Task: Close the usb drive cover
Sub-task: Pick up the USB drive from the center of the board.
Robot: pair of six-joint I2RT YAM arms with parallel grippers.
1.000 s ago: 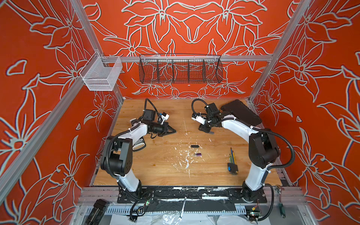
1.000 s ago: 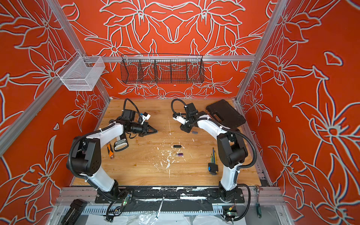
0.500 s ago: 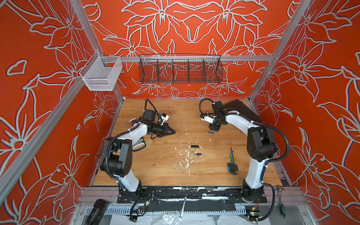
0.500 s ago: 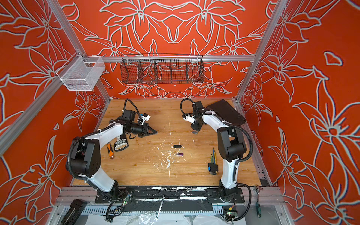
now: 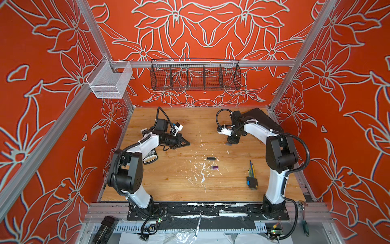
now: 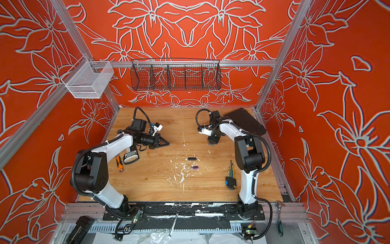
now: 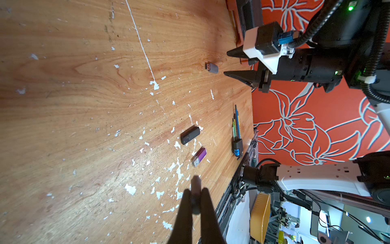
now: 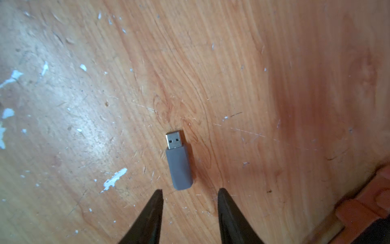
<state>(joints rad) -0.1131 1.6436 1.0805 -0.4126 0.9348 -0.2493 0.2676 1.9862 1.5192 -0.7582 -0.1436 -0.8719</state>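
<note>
A grey usb drive (image 8: 179, 164) with its metal plug bare lies flat on the wooden table (image 5: 168, 179); it also shows in both top views (image 5: 228, 144) (image 6: 210, 144). My right gripper (image 8: 190, 191) hangs open just above the drive's body end, one finger to each side, not touching it. In the left wrist view this gripper (image 7: 225, 63) points at the drive (image 7: 211, 67). My left gripper (image 7: 195, 190) is shut on a small, blurred, grey usb drive cover (image 7: 196, 183) that sticks out past its tips. It hovers left of centre (image 5: 187, 144).
A black capped drive (image 5: 211, 158) and a purple drive (image 5: 214, 167) lie mid-table. A hex key set (image 5: 251, 179) lies front right and a black case (image 5: 259, 120) back right. A tape measure (image 6: 130, 157) and an orange knife (image 6: 119, 164) lie under the left arm.
The right arm's elbow has moved slightly back and its gripper has shifted slightly right, standing over the grey drive. The left arm has not moved.
</note>
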